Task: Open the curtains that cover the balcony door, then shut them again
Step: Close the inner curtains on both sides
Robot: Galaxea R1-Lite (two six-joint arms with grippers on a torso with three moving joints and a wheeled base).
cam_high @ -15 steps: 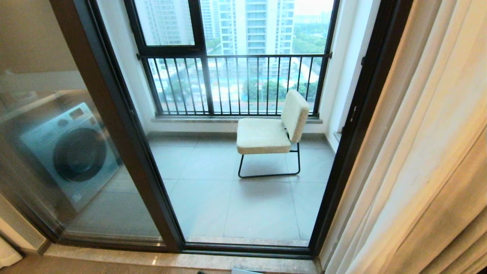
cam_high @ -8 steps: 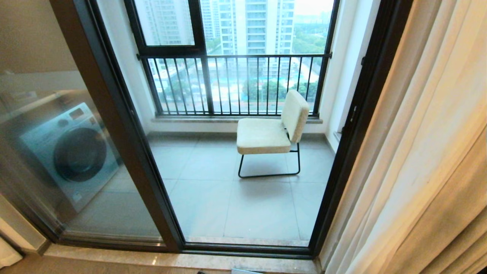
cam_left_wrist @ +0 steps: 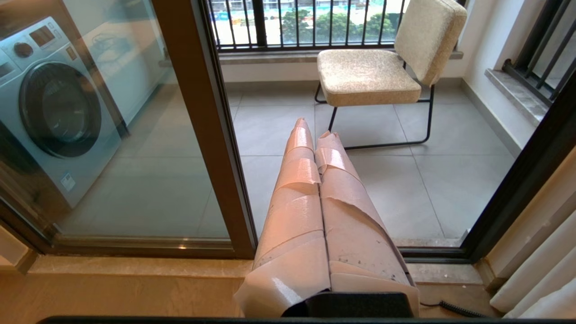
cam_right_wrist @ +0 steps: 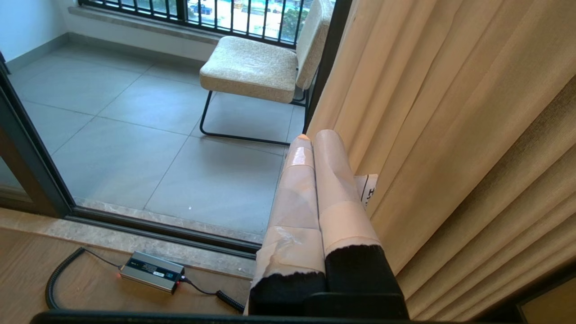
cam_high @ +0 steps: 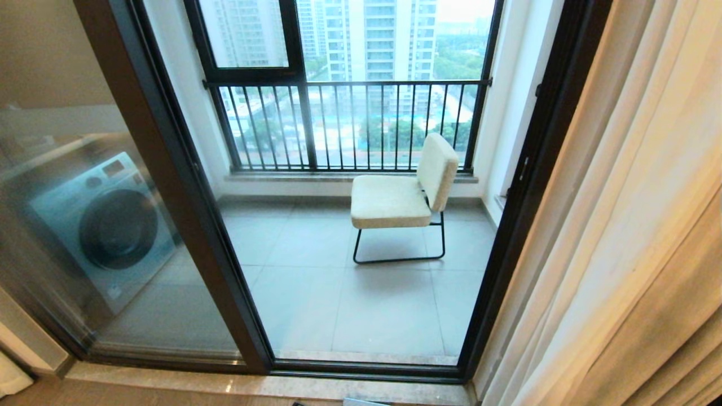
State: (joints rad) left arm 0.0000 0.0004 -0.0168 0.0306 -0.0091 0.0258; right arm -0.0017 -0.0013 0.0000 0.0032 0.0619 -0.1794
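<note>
both arms point forward, low before the balcony door (cam_high: pixel 186 186). left gripper (cam_left_wrist: pixel 315 135) and right gripper (cam_right_wrist: pixel 315 137) have taped fingers pressed together, holding nothing. the curtains (cam_high: pixel 632 225) hang gathered at the right, just beside the right gripper.

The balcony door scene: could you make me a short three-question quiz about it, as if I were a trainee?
1. True or false: the curtains hang across the whole balcony door.
2. What stands behind the glass on the left side of the head view?
A. a bicycle
B. a washing machine
C. a ladder
3. Fill in: in the right wrist view, the small box with a coiled cable lying on the wooden floor is a ____.

Key
1. False: they are bunched at the right, and the chair shows plainly.
2. B
3. power adapter
</note>
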